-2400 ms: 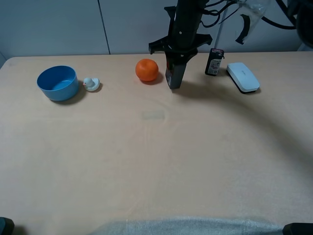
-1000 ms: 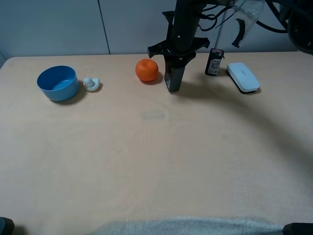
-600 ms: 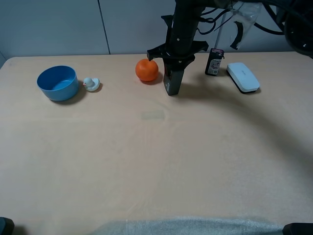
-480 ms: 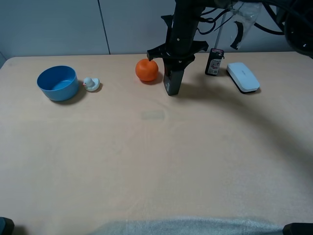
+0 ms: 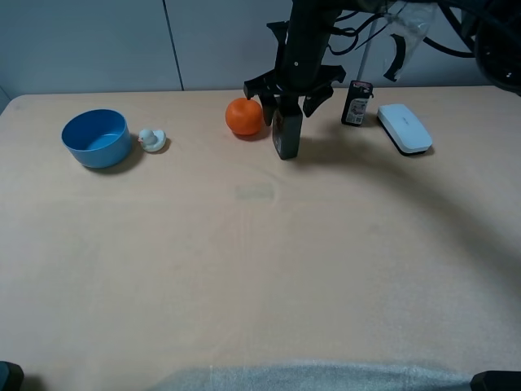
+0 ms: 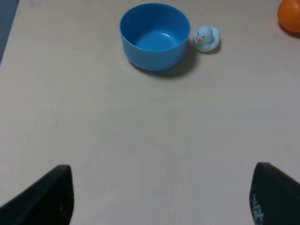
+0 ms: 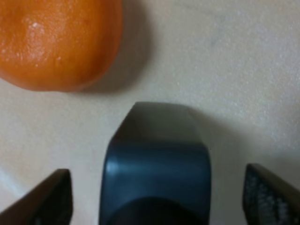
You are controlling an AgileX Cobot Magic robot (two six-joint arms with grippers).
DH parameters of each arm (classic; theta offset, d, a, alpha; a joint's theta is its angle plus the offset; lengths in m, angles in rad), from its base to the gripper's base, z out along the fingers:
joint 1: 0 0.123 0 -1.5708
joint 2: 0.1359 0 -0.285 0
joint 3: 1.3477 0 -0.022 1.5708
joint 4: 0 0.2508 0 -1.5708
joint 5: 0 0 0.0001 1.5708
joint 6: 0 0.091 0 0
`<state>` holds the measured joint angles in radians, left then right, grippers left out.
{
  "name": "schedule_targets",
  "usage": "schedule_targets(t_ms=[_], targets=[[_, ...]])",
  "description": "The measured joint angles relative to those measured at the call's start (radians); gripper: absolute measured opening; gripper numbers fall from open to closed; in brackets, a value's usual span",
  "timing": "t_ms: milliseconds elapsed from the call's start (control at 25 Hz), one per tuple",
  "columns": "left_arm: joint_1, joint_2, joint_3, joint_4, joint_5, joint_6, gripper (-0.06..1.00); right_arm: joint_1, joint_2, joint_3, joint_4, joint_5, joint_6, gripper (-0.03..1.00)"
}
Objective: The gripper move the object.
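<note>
We see the object [image 5: 286, 138] upright on the table [image 5: 260, 269], the orange ball [image 5: 244, 116] just beside it at ten o'clock. The right gripper [image 5: 286, 107] hangs over its cap, jaws spread wide, clasping nothing. We judge it either at the grasp or at the release; next calls for a straight, square move that spares the ball

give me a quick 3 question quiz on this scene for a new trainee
1. True or false: the right gripper is shut on the bottle.
2. Short answer: what small thing sits beside the blue bowl?
3. Which lies nearest the bottle? A) blue bowl B) orange ball C) white device

Key
1. False: the jaws stand open on either side of the bottle.
2. The toy duck.
3. B
</note>
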<state>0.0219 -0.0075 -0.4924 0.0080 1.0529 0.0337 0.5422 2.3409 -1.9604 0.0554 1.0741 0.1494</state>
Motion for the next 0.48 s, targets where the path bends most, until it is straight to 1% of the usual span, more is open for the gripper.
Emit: schedule_targets(t_ms=[200, 480], targets=[[0.0, 0.0, 0.0, 0.0, 0.0, 0.0, 0.82, 0.0, 0.0, 0.0, 0.001, -0.003, 0.0, 0.67], [0.0, 0.0, 0.0, 0.0, 0.0, 0.0, 0.82, 0.0, 0.0, 0.0, 0.0, -0.006, 0.0, 0.69]])
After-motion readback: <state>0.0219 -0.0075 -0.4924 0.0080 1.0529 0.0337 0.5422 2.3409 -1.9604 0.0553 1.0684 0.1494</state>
